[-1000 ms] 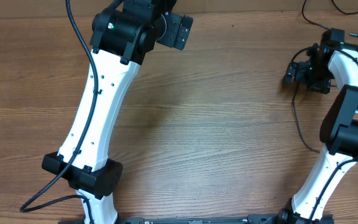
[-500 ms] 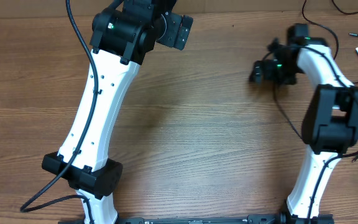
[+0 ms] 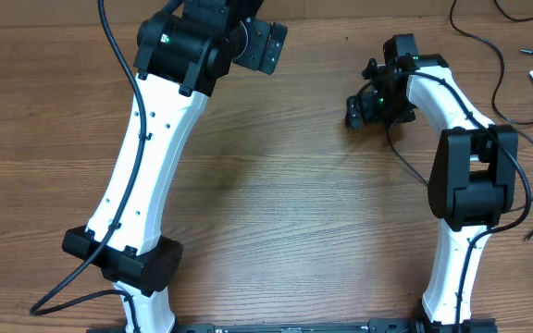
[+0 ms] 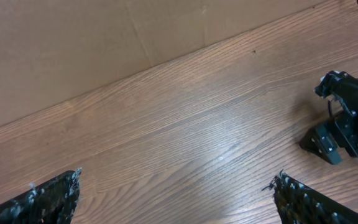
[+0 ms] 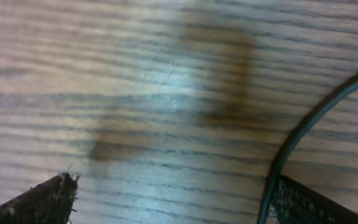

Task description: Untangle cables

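Note:
Several thin black cables lie loosely at the table's far right corner, with small plug ends beside them. One thin cable trails from under my right gripper back toward the right arm. In the right wrist view this cable curves along the inside of the right finger. The right gripper is open just above the wood. My left gripper is at the far edge, open and empty, with no cable near it.
A cardboard wall stands along the table's far edge. The left wrist view shows the right gripper at its right side. Another cable end lies by the right arm's base. Thick black arm wires run along the left arm.
My right arm has swung left from the table's right edge toward the middle, with the thin cable trailing along under it. The left arm has not moved.

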You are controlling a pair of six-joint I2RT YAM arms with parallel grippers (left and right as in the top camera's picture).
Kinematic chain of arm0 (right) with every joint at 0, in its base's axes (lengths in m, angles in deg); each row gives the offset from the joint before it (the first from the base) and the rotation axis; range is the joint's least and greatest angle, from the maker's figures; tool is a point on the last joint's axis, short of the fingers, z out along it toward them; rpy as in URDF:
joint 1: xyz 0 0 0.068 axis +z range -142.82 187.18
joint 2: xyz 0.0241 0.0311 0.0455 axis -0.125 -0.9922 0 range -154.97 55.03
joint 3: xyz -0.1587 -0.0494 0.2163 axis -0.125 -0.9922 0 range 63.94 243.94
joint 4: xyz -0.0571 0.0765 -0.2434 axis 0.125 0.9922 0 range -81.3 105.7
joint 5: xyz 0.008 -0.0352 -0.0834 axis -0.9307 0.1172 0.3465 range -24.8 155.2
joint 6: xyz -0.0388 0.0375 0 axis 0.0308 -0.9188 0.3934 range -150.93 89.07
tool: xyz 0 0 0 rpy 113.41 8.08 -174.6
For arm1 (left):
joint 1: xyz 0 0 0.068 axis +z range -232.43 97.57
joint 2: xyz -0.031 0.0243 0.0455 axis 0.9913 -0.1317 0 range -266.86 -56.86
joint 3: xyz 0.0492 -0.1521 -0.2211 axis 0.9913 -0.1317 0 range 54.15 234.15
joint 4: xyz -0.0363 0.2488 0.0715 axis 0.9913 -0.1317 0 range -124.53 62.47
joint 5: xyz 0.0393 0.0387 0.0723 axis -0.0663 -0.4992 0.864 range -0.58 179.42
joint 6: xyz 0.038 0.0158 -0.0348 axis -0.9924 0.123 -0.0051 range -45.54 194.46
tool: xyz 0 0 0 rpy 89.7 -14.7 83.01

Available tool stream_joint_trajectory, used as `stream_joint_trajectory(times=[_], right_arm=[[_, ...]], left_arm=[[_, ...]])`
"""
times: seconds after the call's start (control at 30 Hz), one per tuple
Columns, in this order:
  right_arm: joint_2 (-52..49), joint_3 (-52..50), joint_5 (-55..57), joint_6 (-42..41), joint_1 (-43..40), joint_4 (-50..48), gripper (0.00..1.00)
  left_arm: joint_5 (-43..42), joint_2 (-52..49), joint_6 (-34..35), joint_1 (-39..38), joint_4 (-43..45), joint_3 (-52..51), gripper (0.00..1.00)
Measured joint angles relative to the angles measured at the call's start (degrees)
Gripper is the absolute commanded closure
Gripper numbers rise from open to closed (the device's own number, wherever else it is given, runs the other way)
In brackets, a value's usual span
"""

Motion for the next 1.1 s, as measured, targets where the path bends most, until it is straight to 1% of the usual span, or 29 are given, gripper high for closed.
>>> stream_joint_trajectory(times=[0.13, 0.4, 0.5, 0.6, 0.73, 0.8, 1.0, 1.03, 1.1], right_arm=[[0.0, 0.0, 1.4, -4.5, -0.6, -1.4, 0.00], [0.0, 1.7, 4.6, -7.6, -1.0, 0.3, 0.00], [0.5, 6.3, 6.6, -7.8, -1.0, 2.3, 0.00], [3.0, 12.5, 8.2, -7.2, -1.1, 7.0, 0.00], [10.6, 19.9, 8.9, -5.8, -1.3, 15.3, 0.00], [15.9, 21.2, 9.2, -5.4, -1.3, 18.4, 0.00], [30.4, 21.7, 9.8, -4.6, -1.3, 28.8, 0.00], [31.0, 21.5, 9.9, -4.6, -1.3, 29.0, 0.00], [38.0, 18.5, 10.0, -4.5, -1.3, 29.2, 0.00]], left_arm=[[0.0, 0.0, 0.0, 0.0, 0.0, 0.0, 0.00], [0.0, 0.0, 0.0, 0.0, 0.4, 0.0, 0.00], [0.0, 0.0, 0.0, 0.0, 0.4, 0.0, 0.00], [0.0, 0.0, 0.0, 0.0, 0.3, 0.0, 0.00], [0.0, 0.0, 0.0, 0.0, 0.3, 0.0, 0.01], [0.0, 0.0, 0.0, 0.0, 0.2, 0.0, 0.00], [0.0, 0.0, 0.0, 0.0, -1.7, 0.0, 0.00], [0.0, 0.0, 0.0, 0.0, -1.8, 0.0, 0.00], [0.0, 0.4, 0.0, 0.0, -1.8, 0.0, 0.01]])
